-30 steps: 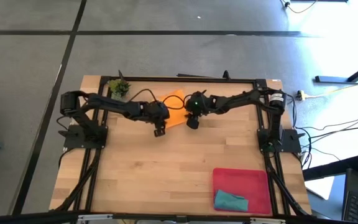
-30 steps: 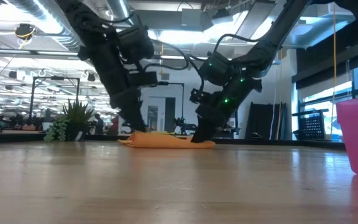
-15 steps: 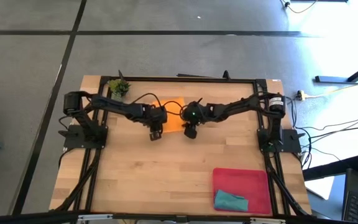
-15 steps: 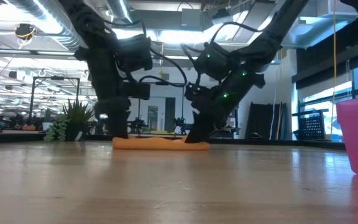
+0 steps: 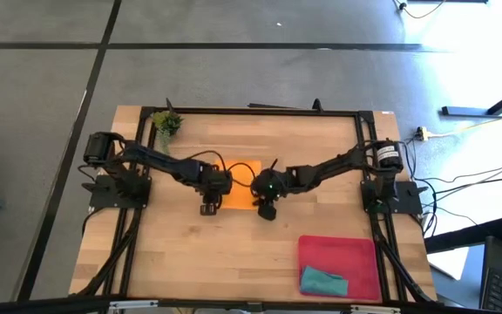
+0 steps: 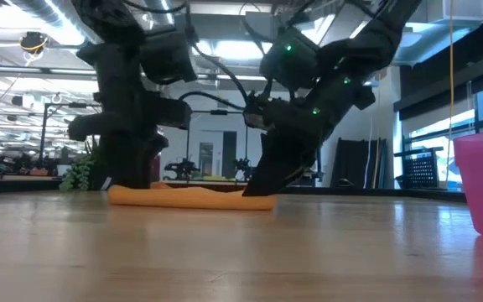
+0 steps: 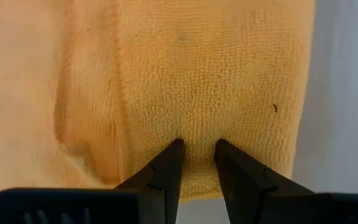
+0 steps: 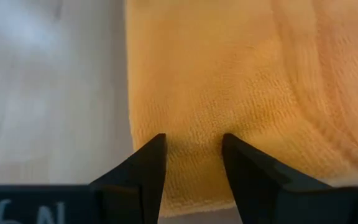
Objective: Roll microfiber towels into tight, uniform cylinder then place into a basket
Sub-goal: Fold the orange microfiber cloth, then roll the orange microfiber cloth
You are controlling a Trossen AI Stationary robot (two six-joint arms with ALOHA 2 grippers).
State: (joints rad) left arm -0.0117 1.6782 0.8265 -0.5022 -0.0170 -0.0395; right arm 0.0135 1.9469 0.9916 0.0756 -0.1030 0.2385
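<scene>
While the wooden table (image 5: 190,253) sits in a big room with a grey floor, two arms work on it. One small plant (image 5: 166,123) stands far left. The left gripper (image 5: 209,207) and right gripper (image 5: 267,209) each press on the orange towel (image 5: 239,184) mid-table. Near right, one pink basket (image 5: 338,249) holds one teal towel (image 5: 323,282).

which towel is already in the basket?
The teal towel, bunched in the red basket. The orange towel lies mid-table, both grippers on its edge.
</scene>
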